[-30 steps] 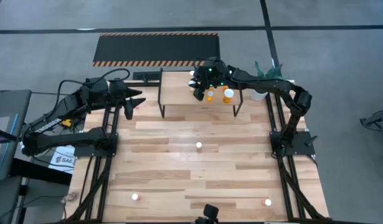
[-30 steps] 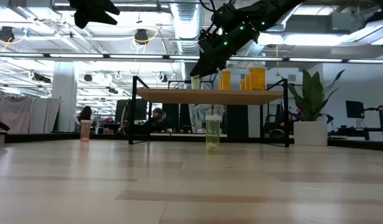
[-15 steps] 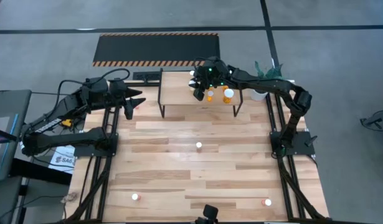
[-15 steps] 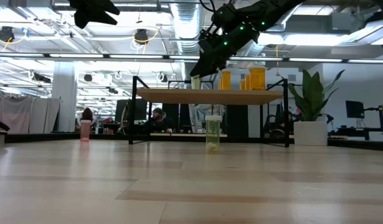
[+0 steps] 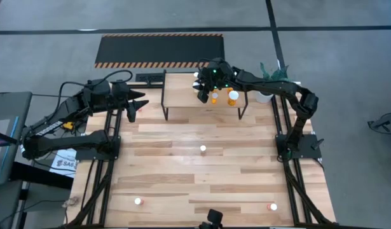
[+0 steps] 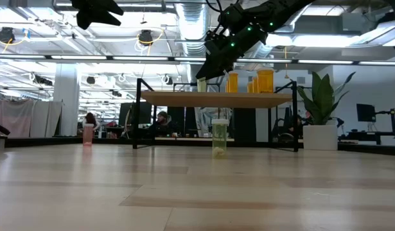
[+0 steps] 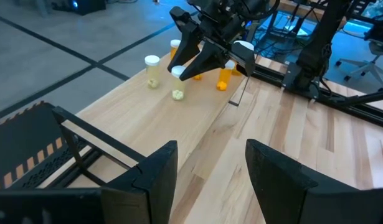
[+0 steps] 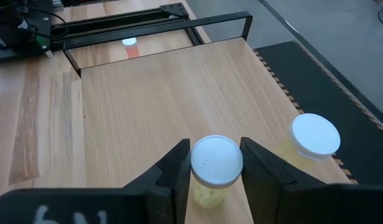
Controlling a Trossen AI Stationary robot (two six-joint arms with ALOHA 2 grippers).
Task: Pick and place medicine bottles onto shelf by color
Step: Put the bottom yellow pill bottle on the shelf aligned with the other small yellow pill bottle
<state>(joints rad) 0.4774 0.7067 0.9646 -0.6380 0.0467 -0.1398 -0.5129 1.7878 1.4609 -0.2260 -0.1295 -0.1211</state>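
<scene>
Upper centre of the high view, the right claw (image 5: 202, 95) sits over the shelf (image 5: 182, 92), and its fingers are clamped on a pale yellow-green bottle (image 8: 211, 171) — the right wrist view shows the white cap pinched between both dark fingers (image 8: 172, 171), right over the shelf board. A second yellow-green bottle (image 8: 311, 142) stands just beside it, near the board's edge. From the left wrist view, several orange bottles (image 7: 223, 78) stand on the shelf beyond the claw, toward the upper middle of that frame.

Over at the left edge of the desk (image 5: 201, 178), the left claw (image 5: 137, 103) waits with its fingers apart, empty.

Down on the desk, one bottle (image 5: 203, 149) stands at the centre of the high view; the low view shows it as yellow-green. Another white-capped bottle (image 5: 138, 201) stands at lower left, and a red-pink one (image 5: 272, 207) at lower right. A further red-pink bottle (image 6: 88, 133) shows at the left of the low view.
</scene>
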